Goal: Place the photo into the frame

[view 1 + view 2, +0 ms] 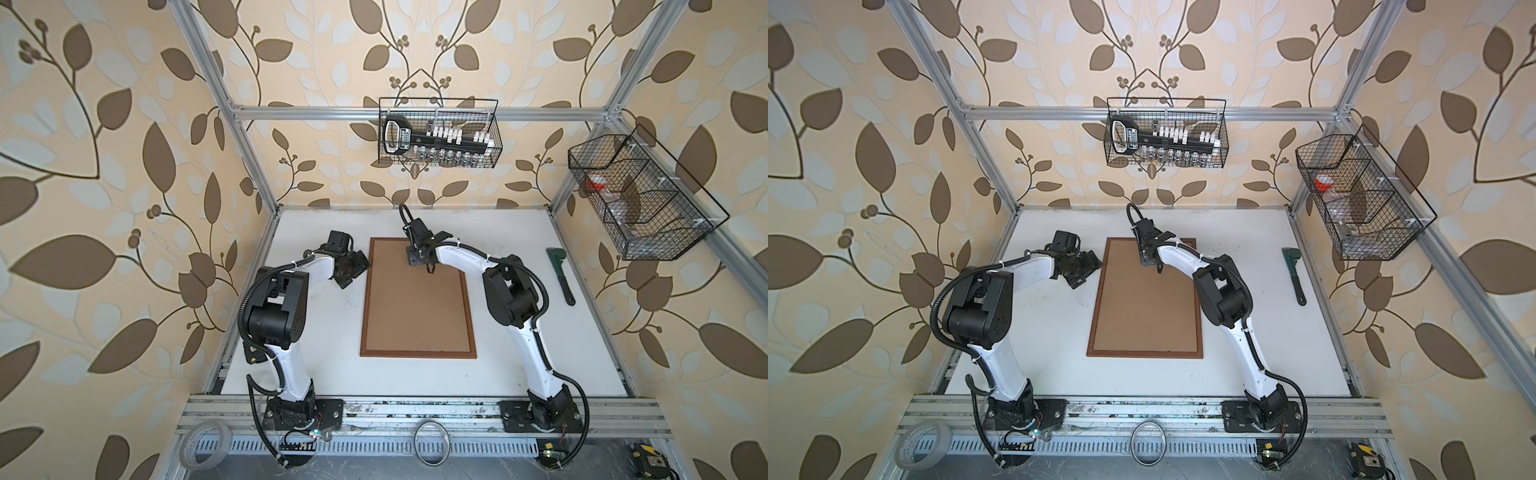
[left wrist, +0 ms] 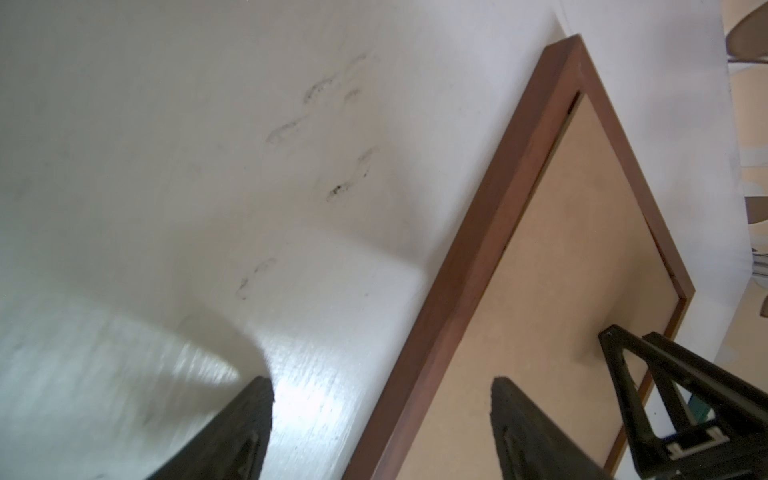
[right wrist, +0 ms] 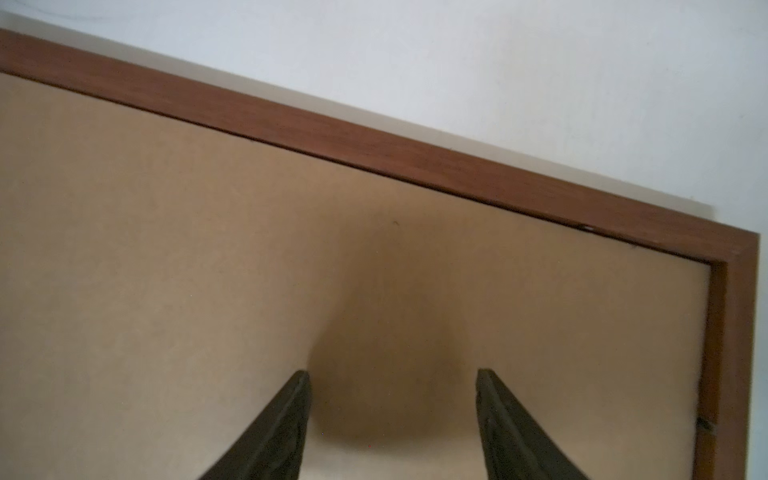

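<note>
The frame (image 1: 417, 354) (image 1: 1144, 355) is lying flat in the middle of the white table (image 1: 324, 332), its thin reddish-brown border running around a plain brown backing board (image 1: 415, 303) (image 1: 1146, 303) that is filling the opening. The photo is not showing in any view, and whether it is sitting under the board cannot be told.

The right gripper (image 1: 424, 265) (image 1: 1152, 262) is reaching in over the far end of the board, pointing down at it. In the right wrist view its jaws (image 3: 394, 374) are standing apart with only bare board and their own shadow between them. Whether the tips are touching the board cannot be told.

The left gripper (image 1: 351, 269) (image 1: 1086, 268) is hanging just beside the frame's far left corner. In the left wrist view it (image 2: 382, 386) is spread wide and gripping nothing, with one finger (image 2: 259, 399) over the table and the other over the board, the frame's long side passing between them.

A green wrench (image 1: 561, 274) (image 1: 1293, 274) is lying well apart on the right of the table.
</note>
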Robot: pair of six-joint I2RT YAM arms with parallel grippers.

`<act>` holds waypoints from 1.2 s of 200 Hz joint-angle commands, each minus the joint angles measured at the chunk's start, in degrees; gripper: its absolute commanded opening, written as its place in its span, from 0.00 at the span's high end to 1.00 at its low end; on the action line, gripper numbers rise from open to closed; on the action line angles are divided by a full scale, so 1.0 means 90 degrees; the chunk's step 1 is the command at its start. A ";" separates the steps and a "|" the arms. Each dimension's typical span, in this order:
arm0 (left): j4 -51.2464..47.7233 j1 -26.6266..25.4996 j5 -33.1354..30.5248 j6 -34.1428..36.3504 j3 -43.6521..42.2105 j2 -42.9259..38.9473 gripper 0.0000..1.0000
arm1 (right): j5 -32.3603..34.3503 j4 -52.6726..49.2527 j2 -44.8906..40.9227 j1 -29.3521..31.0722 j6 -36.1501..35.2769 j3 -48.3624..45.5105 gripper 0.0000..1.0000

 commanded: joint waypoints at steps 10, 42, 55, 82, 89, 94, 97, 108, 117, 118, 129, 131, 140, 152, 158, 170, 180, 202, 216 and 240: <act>0.0066 -0.0023 0.0104 -0.0118 -0.0103 -0.0062 0.17 | -0.0218 -0.0950 0.0222 0.0158 -0.0044 -0.0624 0.38; 0.0031 -0.0053 0.0104 -0.0106 -0.0103 -0.0051 0.17 | -0.0490 -0.1057 0.0204 0.0179 -0.0077 -0.0358 0.40; 0.0026 -0.0062 0.0095 -0.0085 -0.0122 -0.0094 0.17 | -0.0644 -0.1039 0.0057 0.0182 -0.0111 -0.0317 0.40; -0.0112 -0.0053 0.0107 -0.0048 -0.0093 -0.0262 0.17 | -0.1227 -0.0804 -0.0802 -0.0038 -0.0058 -0.0503 0.38; -0.0134 -0.0053 0.0062 -0.0037 -0.0107 -0.0343 0.16 | -0.1320 -0.0696 -0.1095 -0.0136 -0.0023 -0.0639 0.37; -0.0140 -0.0054 0.0024 -0.0036 -0.0126 -0.0388 0.16 | -0.1372 -0.0636 -0.1284 -0.0218 0.0019 -0.0713 0.35; -0.0140 -0.0055 -0.0003 -0.0036 -0.0136 -0.0408 0.15 | -0.1381 -0.0618 -0.1389 -0.0262 0.0031 -0.0758 0.35; -0.0139 -0.0053 -0.0067 -0.0034 -0.0104 -0.0415 0.15 | -0.1393 -0.0575 -0.1723 -0.0449 0.0184 -0.0972 0.32; -0.0150 -0.0053 -0.0049 -0.0045 -0.0039 -0.0327 0.14 | -0.1373 -0.0483 -0.2048 -0.0601 0.0320 -0.1225 0.31; -0.0150 -0.0053 -0.0046 -0.0046 -0.0032 -0.0314 0.14 | -0.1370 -0.0472 -0.2080 -0.0620 0.0329 -0.1271 0.30; -0.0141 -0.0053 0.0034 -0.0107 0.0051 -0.0193 0.14 | -0.1400 -0.0330 -0.2397 -0.0824 0.0525 -0.1715 0.29; -0.0136 -0.0053 0.0043 -0.0115 0.0068 -0.0174 0.14 | -0.1405 -0.0312 -0.2454 -0.0870 0.0570 -0.1829 0.28; -0.0095 -0.0062 0.0046 -0.0145 0.0108 -0.0095 0.14 | -0.1406 -0.0186 -0.2692 -0.1058 0.0739 -0.2273 0.27; -0.0062 -0.0062 0.0046 -0.0168 0.0190 0.0015 0.14 | -0.1370 0.0018 -0.2933 -0.1326 0.0935 -0.2879 0.25; -0.0079 -0.0072 0.0053 -0.0153 0.0260 0.0078 0.14 | -0.1452 0.0123 -0.3019 -0.1455 0.1033 -0.3155 0.25; -0.0160 -0.0109 0.0046 -0.0129 0.0438 0.0251 0.14 | -0.1806 0.0339 -0.3119 -0.1715 0.1199 -0.3622 0.24; -0.0198 -0.0154 0.0053 -0.0123 0.0571 0.0386 0.14 | -0.2181 0.0539 -0.3164 -0.1845 0.1314 -0.3929 0.23; -0.0201 -0.0327 0.0037 -0.0129 0.0801 0.0624 0.15 | -0.2656 0.0751 -0.3210 -0.1885 0.1394 -0.4389 0.23; -0.0207 -0.0439 0.0017 -0.0158 0.0917 0.0740 0.15 | -0.2908 0.0933 -0.3280 -0.1887 0.1476 -0.4676 0.23; -0.0204 -0.0577 0.0054 -0.0195 0.1247 0.1033 0.15 | -0.3626 0.1198 -0.3270 -0.1843 0.1645 -0.5048 0.23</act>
